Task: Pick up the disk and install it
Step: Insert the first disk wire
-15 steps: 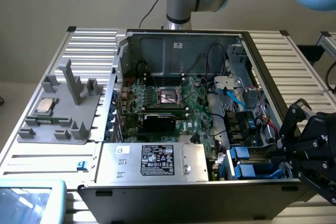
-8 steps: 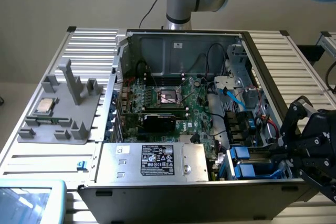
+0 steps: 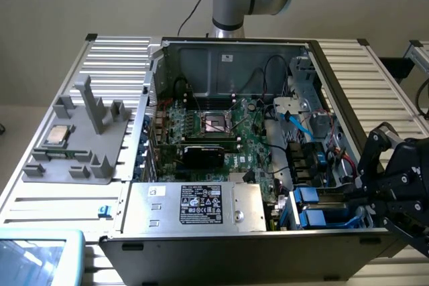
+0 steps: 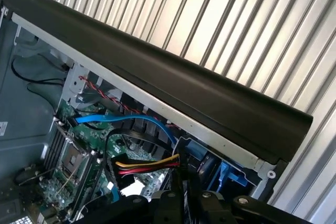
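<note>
1. Installation, apparently in its closing stage: the disk (image 3: 322, 218) shows its blue carrier in the drive bay at the near corner of the open computer case (image 3: 221, 252), on the exterior view's right.
2. The end effector (image 3: 365, 192) sits just beside that bay, over the case's side wall. Its fingers are set narrow and grip nothing visible; contact with the disk cannot be made out.
3. Judged from here, any further move calls for a straight path clear of the red and yellow cables (image 4: 152, 163) and the black rim (image 4: 157, 72).

High exterior, close wrist; shared case (image 3: 234, 254)
</note>
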Controlling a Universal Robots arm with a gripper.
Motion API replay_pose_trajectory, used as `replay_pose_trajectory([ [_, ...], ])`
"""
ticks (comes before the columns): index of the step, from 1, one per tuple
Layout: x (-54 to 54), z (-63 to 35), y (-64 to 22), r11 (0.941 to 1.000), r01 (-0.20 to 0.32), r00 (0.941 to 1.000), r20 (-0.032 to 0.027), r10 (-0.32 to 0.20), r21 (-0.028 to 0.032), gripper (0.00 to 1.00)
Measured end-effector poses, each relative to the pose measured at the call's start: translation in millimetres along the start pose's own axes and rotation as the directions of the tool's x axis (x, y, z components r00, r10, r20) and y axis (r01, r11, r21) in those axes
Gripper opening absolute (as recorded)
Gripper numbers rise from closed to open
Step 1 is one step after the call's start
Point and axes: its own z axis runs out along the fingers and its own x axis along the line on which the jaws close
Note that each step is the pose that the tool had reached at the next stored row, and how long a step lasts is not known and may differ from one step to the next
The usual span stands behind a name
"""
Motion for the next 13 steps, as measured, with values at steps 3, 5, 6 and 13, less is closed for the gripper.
replay_pose_trajectory([
  [3,0.0,0.0,0.0,1.0,0.0,1.0,0.0008,0.0,0.0003,0.16],
  [5,0.0,0.0,0.0,1.0,0.0,1.0,0.0008,0.0,0.0003,0.16],
  [6,0.0,0.1,0.0,1.0,0.0,1.0,0.0007,0.0,0.0003,0.16],
  [13,0.0,0.1,0.0,1.0,0.0,1.0,0.0007,0.0,0.0003,0.16],
])
